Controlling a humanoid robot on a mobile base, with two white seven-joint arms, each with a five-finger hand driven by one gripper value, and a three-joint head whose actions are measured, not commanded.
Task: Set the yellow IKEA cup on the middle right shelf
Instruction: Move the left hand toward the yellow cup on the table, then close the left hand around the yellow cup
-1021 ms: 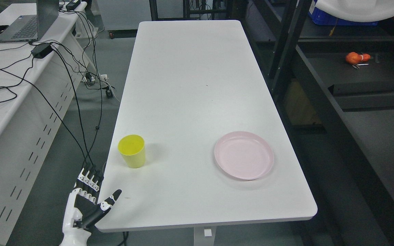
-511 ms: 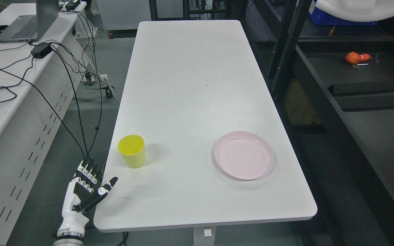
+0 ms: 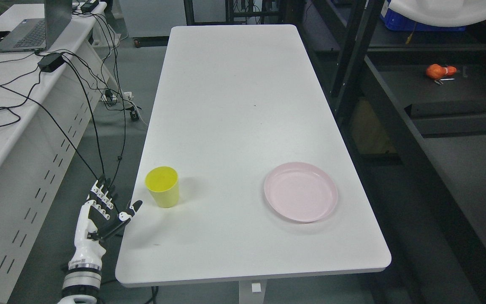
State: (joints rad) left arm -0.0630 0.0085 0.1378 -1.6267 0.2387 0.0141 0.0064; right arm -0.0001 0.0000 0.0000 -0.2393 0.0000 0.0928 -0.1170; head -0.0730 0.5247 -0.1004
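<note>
We are in the approach step. Left hand (image 3: 99,215) is beside the table's left edge, fingers spread, empty, near the yellow cup (image 3: 163,186), not touching. The cup stands upright on the white table (image 3: 234,105). Next, we judge: wrap the cup. Pink plate (image 3: 301,191) farther right; dark shelving (image 3: 395,126) beyond.

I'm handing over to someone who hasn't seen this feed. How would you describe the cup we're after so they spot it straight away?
Find the long white table in the middle of the view, then its near left edge. The yellow cup stands upright there, just ahead of the left hand. It is the only yellow thing; its one neighbour, the pink plate, is flat.
</note>
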